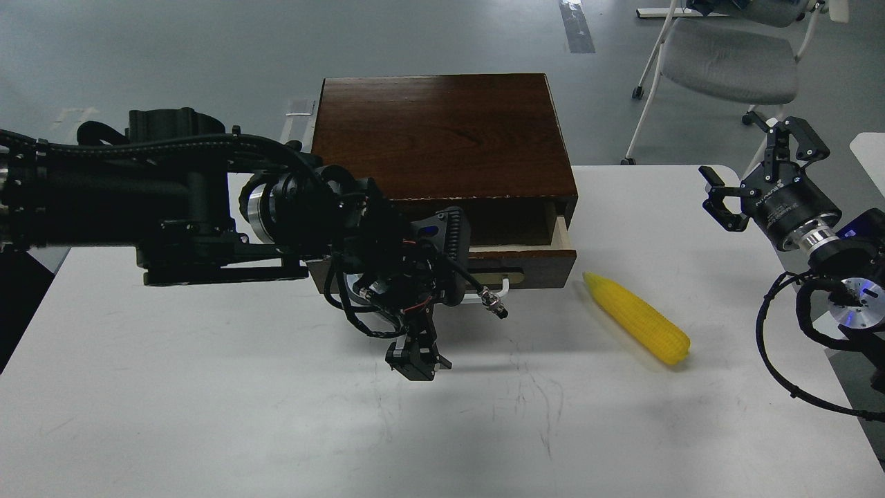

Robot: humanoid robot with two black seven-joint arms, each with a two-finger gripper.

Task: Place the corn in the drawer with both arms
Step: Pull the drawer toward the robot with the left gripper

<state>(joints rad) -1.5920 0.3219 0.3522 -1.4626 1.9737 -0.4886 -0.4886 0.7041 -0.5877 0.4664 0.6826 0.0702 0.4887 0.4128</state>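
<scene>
The dark brown wooden box point(442, 131) stands at the back middle of the white table point(207, 415). Its drawer point(532, 257) is pulled partly out, and a strip of pale interior shows. My left gripper point(442, 290) is at the drawer's front, open in front of the left part of the white bar handle point(499, 288); the arm hides that part and the drawer's left half. The yellow corn point(639, 318) lies on the table right of the drawer, pointed end toward the box. My right gripper point(757, 166) is open and empty, above the table's far right edge, well apart from the corn.
A grey office chair point(726, 59) stands on the floor behind the table at the right. The corner of another white surface point(872, 149) shows at the far right. My right arm's cable loop point(767, 346) hangs over the table's right edge.
</scene>
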